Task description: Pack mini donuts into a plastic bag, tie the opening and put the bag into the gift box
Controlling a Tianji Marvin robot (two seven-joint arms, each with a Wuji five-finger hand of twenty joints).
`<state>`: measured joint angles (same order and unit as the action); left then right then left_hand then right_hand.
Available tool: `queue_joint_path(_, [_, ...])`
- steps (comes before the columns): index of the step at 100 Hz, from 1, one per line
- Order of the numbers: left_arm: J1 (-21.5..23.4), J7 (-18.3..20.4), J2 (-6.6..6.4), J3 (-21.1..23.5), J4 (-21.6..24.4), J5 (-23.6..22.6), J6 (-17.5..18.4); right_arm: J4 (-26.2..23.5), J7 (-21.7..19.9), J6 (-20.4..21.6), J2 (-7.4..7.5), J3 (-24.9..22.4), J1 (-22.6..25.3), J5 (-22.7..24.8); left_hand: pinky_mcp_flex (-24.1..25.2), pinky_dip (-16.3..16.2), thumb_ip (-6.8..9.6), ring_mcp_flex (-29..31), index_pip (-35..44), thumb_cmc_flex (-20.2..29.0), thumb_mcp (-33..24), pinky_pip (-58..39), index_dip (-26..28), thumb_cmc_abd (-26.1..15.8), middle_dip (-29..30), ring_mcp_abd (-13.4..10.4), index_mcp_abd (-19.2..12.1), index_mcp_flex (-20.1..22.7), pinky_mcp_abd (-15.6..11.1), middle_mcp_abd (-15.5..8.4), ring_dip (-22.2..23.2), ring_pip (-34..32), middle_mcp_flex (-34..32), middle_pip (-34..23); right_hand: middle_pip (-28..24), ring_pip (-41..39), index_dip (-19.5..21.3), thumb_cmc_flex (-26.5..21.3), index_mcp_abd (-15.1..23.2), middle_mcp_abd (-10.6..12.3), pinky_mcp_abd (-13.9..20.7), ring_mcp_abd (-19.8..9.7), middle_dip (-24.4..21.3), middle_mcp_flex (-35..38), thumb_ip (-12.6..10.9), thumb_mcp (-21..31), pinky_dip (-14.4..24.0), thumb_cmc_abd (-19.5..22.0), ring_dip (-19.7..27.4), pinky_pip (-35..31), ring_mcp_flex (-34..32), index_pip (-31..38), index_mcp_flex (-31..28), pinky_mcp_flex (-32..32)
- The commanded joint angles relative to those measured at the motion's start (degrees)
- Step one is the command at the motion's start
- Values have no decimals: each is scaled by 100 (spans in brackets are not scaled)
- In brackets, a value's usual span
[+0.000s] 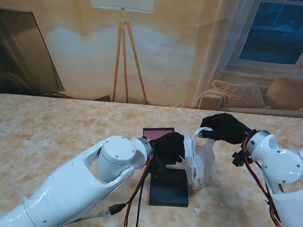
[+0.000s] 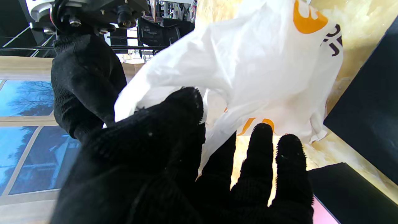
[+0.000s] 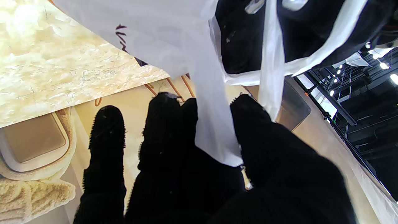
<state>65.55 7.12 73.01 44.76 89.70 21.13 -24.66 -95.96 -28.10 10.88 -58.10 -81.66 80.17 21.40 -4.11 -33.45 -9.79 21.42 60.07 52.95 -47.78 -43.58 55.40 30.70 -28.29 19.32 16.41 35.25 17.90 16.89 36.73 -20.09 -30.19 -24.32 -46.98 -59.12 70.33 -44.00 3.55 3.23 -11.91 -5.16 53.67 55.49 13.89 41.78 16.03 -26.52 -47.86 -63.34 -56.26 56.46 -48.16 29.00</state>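
**Bag upright between both hands, handles ready for the knot**

Taking the gift box (image 1: 169,186) as the landmark: its black lid or base lies flat on the table (image 1: 42,135) nearest to me, and a second part with a pink inside (image 1: 158,133) sits just beyond it.

The plastic bag (image 1: 199,163) hangs upright just to the right of the box, its bottom touching or nearly touching the table at the box's right edge. Its long axis runs up and down, with the handles at the top. Whether the donuts are inside cannot be told; the film is opaque white with orange print.

The left hand (image 1: 171,146) is over the far end of the box, touching the bag's left side. In the left wrist view its thumb and forefinger are still open around the bag's edge, and the other fingers (image 2: 262,140) stand loosely apart.

The right hand (image 1: 224,128) is farther from the box, up and to the right, at the bag's top. In the right wrist view a handle strip (image 3: 214,130) is pinched between thumb and fingers.

The right hand is higher on the bag than the left, and the tie, as I judge it, turns on crossing the two handles above the bag.
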Motion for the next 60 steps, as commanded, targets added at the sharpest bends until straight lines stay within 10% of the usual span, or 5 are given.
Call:
queue_joint_path(1, [1, -9, 28, -17, 52, -93, 22, -6, -112, -28, -10, 16, 50, -19, -49, -130, 63, 217, -159, 106, 348, -133, -188, -152, -103, 19, -291, -135, 31, -105, 161, -132, -193, -87, -238, -133, 372, -1718, 2345, 409, -30, -59, 114, -44, -347, 2245, -63, -206, -30, -125, 30, 1982, -430, -49])
queue_joint_path(18, [-8, -213, 63, -112, 12, -429, 136, 5, -136, -14, -6, 14, 54, -58, -91, -259, -226, 263, -2282, -567, 402, -266, -2060, 140, 45, -16, -424, 413, 136, -142, 207, -197, -220, 12, -236, -137, 362, -1707, 2330, 413, -34, -56, 122, -32, -353, 2273, -61, -214, -33, -122, 22, 1969, -464, -50])
queue_joint_path(33, [-8, -286, 72, -140, -10, -550, 207, 15, -161, 2, -1, 15, 49, -83, -76, -320, 89, 217, -3497, -1388, -547, -288, -2732, 362, 156, -29, -325, 748, 139, -103, 217, -189, -156, 115, -237, -143, 362, -1705, 2333, 410, -42, -51, 126, -15, -354, 2282, -57, -222, -36, -129, 13, 1966, -484, -34])
queue_joint_path(53, [-1, -340, 84, -165, 9, -617, 199, 59, -179, 28, 1, 45, 24, -122, 73, -272, 9, -45, -3436, -1520, -889, -116, -2656, 744, 317, -72, -706, 1066, 89, -59, 95, -17, 114, 323, -233, -143, 369, -1700, 2330, 405, -47, -51, 131, -11, -353, 2294, -59, -229, -35, -133, 10, 1963, -492, -36])
queue_joint_path(60, [-3, -360, 93, -182, 17, -624, 181, 81, -184, 43, 2, 60, 13, -134, 119, -251, -381, -119, -2878, -1369, -757, -41, -2185, 916, 328, -76, -794, 1098, 75, -45, 36, 47, 193, 355, -228, -143, 370, -1698, 2330, 414, -45, -59, 128, -13, -355, 2296, -60, -224, -34, -133, 3, 1963, -492, -34])
